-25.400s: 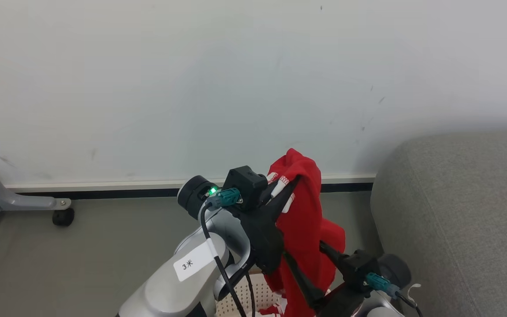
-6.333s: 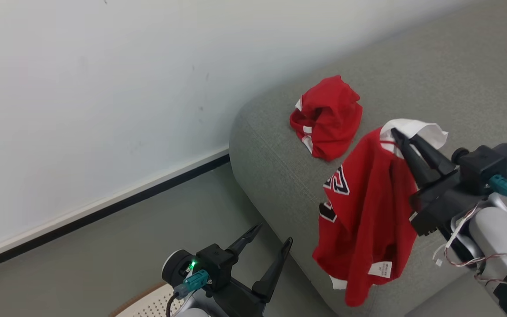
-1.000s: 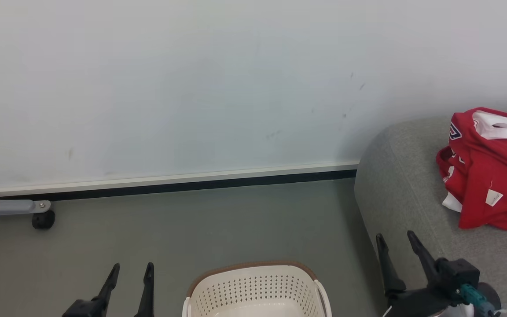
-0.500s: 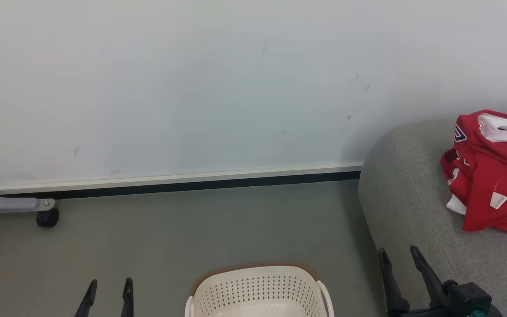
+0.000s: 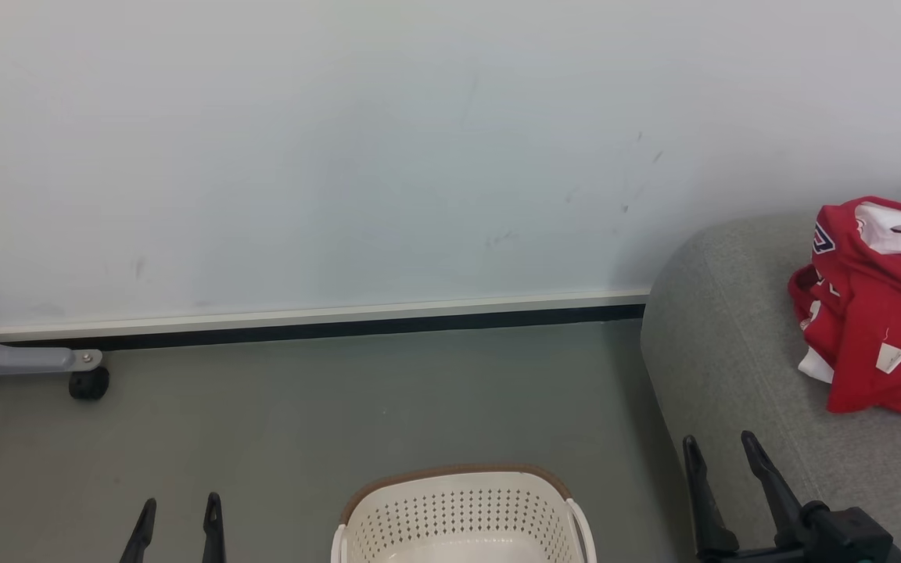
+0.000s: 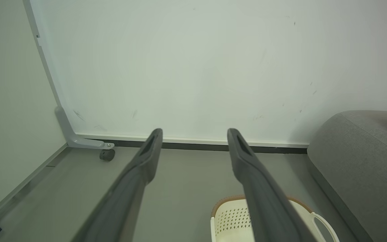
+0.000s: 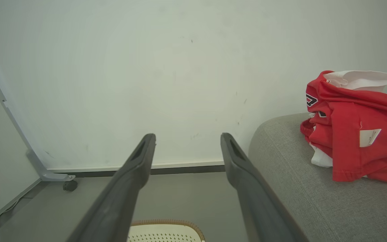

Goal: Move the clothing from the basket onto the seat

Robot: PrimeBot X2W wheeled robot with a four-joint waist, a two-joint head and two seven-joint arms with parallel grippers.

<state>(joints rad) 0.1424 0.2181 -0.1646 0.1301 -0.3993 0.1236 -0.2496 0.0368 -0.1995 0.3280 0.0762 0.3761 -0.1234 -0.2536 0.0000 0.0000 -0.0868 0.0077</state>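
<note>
The red clothing [image 5: 877,305] lies bunched on the grey seat [image 5: 724,367] at the right, white lining showing on top; it also appears in the right wrist view [image 7: 354,131]. The cream perforated basket [image 5: 462,512] with a brown rim stands on the floor at the bottom centre, and the part of its inside that shows is bare. My left gripper [image 5: 179,508] pokes up at the lower left, open and empty. My right gripper [image 5: 720,450] stands open at the lower right beside the seat's front edge, holding nothing.
A white wall with a dark baseboard [image 5: 325,328] runs behind the grey floor. A grey frame leg with a black caster [image 5: 89,383] stands at the far left. The basket [image 6: 233,218] and the seat [image 6: 358,158] also show in the left wrist view.
The left gripper has sunk lower in the head view. The whole picture has shifted slightly right, so the camera moved. Clothing and basket lie as before.
</note>
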